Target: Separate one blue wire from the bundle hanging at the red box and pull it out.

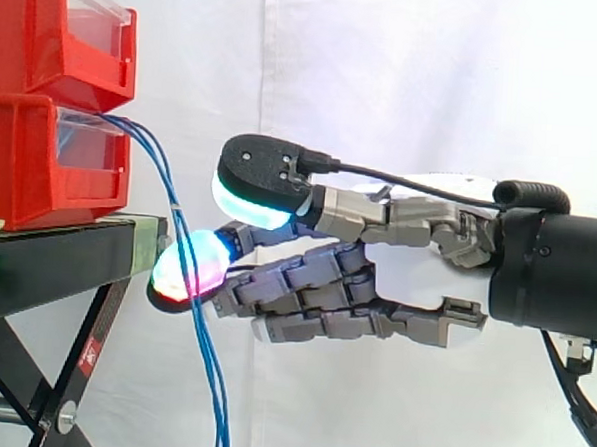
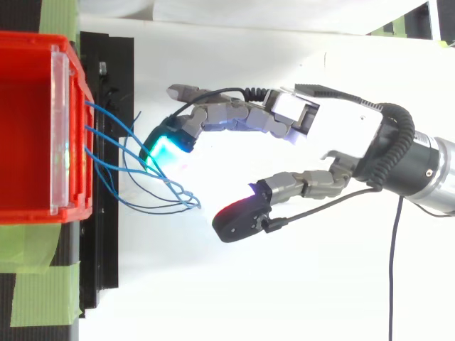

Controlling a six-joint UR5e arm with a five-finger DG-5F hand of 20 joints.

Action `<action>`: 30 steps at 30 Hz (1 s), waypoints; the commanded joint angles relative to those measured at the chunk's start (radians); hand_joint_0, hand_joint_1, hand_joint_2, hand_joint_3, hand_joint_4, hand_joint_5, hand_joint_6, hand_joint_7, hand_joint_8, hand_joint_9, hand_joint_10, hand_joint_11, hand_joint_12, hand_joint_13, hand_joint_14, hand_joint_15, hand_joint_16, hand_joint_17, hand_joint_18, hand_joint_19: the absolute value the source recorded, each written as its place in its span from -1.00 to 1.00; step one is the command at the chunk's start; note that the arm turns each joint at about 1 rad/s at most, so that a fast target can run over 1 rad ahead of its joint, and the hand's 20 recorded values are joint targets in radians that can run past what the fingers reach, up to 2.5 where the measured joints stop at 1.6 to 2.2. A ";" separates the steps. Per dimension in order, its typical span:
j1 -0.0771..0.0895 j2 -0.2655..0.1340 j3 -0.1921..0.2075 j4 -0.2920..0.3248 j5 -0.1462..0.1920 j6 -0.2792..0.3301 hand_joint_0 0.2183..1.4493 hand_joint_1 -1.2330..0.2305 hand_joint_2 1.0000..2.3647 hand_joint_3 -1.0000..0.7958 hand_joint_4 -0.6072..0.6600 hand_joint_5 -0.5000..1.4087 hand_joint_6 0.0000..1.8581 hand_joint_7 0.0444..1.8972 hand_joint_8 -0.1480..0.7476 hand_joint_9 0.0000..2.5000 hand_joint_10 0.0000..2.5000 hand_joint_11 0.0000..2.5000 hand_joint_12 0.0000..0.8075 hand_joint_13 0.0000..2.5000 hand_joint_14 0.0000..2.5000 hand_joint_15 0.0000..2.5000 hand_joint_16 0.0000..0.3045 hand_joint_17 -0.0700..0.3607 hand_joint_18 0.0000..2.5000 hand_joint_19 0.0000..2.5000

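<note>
Several thin blue wires (image 1: 206, 369) come out of the front of the lower red bin (image 1: 31, 159) and hang down past the stand's edge. From above, the wires (image 2: 153, 188) loop out from the bin (image 2: 28, 128) and gather into a bundle. My hand (image 2: 341, 131) reaches in from the right, open. Its glowing fingertips (image 1: 191, 263) are near the hanging wires just below the bin. The thumb (image 2: 238, 219) stands well apart from the fingers, to the bundle's right, with nothing pinched between them.
A second red bin (image 1: 48, 30) is stacked on the lower one. Both sit on a black stand (image 1: 46, 260) with crossed legs. Green tape (image 2: 43, 291) marks the stand's top. A white curtain hangs behind.
</note>
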 commanded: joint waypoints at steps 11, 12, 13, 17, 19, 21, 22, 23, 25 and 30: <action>-0.010 -0.101 0.075 0.055 -0.048 0.034 -0.46 -0.16 -1.00 -0.43 0.40 -0.65 -0.46 0.03 -0.04 -0.64 -0.99 -0.77 -0.19 -0.90 -1.00 -0.89 -0.66 -0.13 -1.00 -0.78; -0.010 -0.099 0.079 0.039 -0.049 0.037 -0.45 -0.16 -1.00 -0.43 0.41 -0.65 -0.46 0.03 -0.04 -0.64 -0.99 -0.76 -0.19 -0.90 -1.00 -0.89 -0.66 -0.13 -1.00 -0.78; -0.011 -0.099 0.081 0.038 -0.049 0.037 -0.45 -0.15 -1.00 -0.42 0.41 -0.65 -0.46 0.03 -0.04 -0.64 -0.99 -0.77 -0.19 -0.90 -1.00 -0.89 -0.66 -0.13 -1.00 -0.77; -0.013 -0.099 0.081 0.032 -0.060 0.050 -0.45 -0.15 -1.00 -0.42 0.41 -0.65 -0.46 0.03 -0.04 -0.64 -0.99 -0.77 -0.19 -0.89 -1.00 -0.88 -0.66 -0.13 -1.00 -0.77; -0.013 -0.099 0.079 0.033 -0.075 0.060 -0.45 -0.14 -1.00 -0.42 0.41 -0.65 -0.46 0.03 -0.04 -0.63 -0.99 -0.77 -0.19 -0.89 -1.00 -0.88 -0.66 -0.14 -1.00 -0.77; -0.013 -0.099 0.081 0.038 -0.092 0.072 -0.45 -0.14 -1.00 -0.42 0.41 -0.65 -0.46 0.03 -0.03 -0.63 -0.99 -0.77 -0.18 -0.89 -1.00 -0.88 -0.66 -0.14 -1.00 -0.76; -0.013 -0.099 0.081 0.038 -0.101 0.080 -0.45 -0.14 -1.00 -0.41 0.41 -0.65 -0.46 0.03 -0.03 -0.63 -0.99 -0.77 -0.18 -0.88 -1.00 -0.88 -0.66 -0.14 -1.00 -0.76; -0.016 -0.099 0.081 0.038 -0.108 0.083 -0.45 -0.14 -1.00 -0.41 0.41 -0.65 -0.46 0.03 -0.03 -0.62 -0.99 -0.76 -0.18 -0.88 -1.00 -0.88 -0.66 -0.14 -1.00 -0.76; -0.020 -0.099 0.079 0.038 -0.117 0.092 -0.45 -0.13 -1.00 -0.41 0.41 -0.65 -0.46 0.03 -0.03 -0.62 -0.99 -0.76 -0.18 -0.88 -1.00 -0.88 -0.66 -0.14 -1.00 -0.76; -0.031 -0.096 0.081 0.042 -0.181 0.127 -0.45 -0.15 -1.00 -0.41 0.41 -0.64 -0.46 0.02 -0.02 -0.60 -0.99 -0.77 -0.18 -0.85 -1.00 -0.89 -0.66 -0.13 -0.96 -0.77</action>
